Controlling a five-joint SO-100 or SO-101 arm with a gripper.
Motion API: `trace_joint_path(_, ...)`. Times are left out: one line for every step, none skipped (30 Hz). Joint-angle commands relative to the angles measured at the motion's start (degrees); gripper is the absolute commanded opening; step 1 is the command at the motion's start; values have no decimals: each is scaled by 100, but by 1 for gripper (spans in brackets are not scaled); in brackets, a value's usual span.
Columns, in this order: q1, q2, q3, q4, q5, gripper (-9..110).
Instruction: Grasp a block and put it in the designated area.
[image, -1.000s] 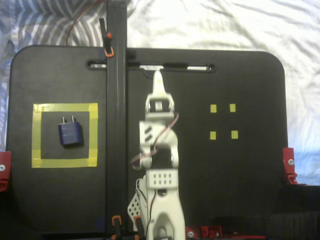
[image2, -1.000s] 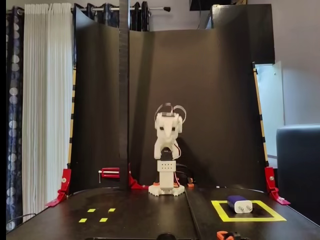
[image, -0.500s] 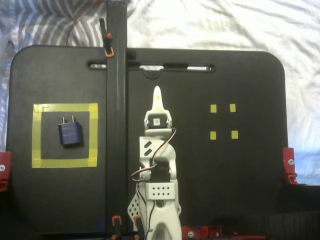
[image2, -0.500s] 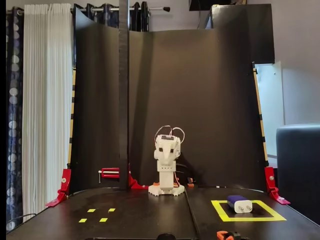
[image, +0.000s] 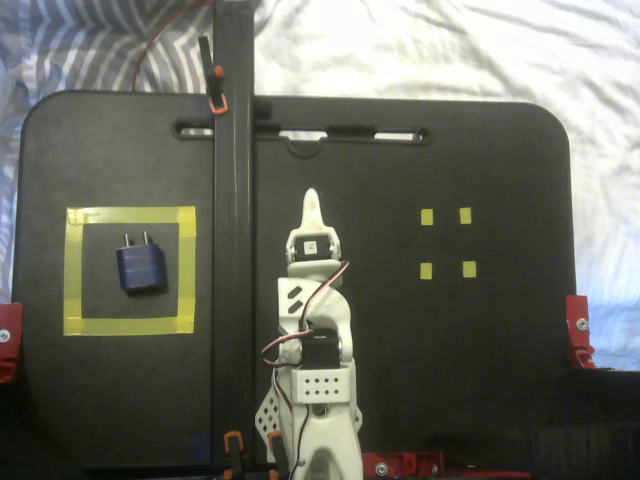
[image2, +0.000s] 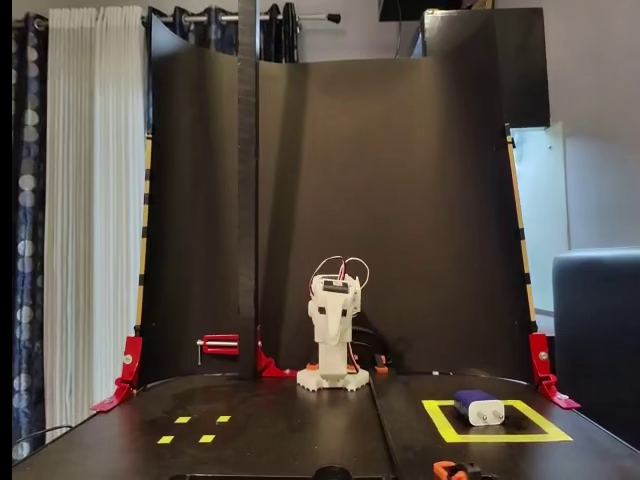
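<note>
no readable text, no labels, no brand names, no numbers or signs legible in either fixed view

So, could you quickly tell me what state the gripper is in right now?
Gripper: shut and empty, pointing forward in front of the arm's base; the block lies apart inside the designated area.

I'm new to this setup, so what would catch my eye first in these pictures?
The white arm folded at the middle of the black table. Left in the view from above, a dark blue plug adapter lies inside the yellow tape square; four tiny yellow markers sit right.
</note>
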Motion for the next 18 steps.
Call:
trace_joint_path(-9, 79, 44, 220, -44, 0)
trace_joint_path(0, 114, 44, 290, -44, 0)
trace_joint_path(9, 141, 44, 360, -44, 0)
trace_joint_path(26, 167, 44, 439, -44, 0)
trace_joint_path(35, 185, 44, 527, -44, 0)
trace_joint_path(44, 202, 44, 615, -44, 0)
trace_joint_path(44, 229, 44, 712, -44, 0)
trace_joint_path(44, 246, 44, 809, -44, 0)
trace_joint_path(35, 272, 44, 905, -35, 0)
trace_joint_path(26, 290, 44, 1002, -26, 0)
trace_joint_path(9, 299, 44, 1116, -26, 0)
trace_joint_path(-9, 325, 44, 1222, -9, 0)
trace_joint_path(-18, 343, 44, 1318, -9, 0)
trace_joint_path(-26, 360, 44, 1406, -9, 0)
trace_joint_path(-26, 369, 44, 1459, -9, 0)
trace_joint_path(-18, 378, 44, 1494, 0, 0)
trace_joint_path(-9, 378, 44, 1512, 0, 0)
trace_joint_path(0, 378, 44, 1529, 0, 0)
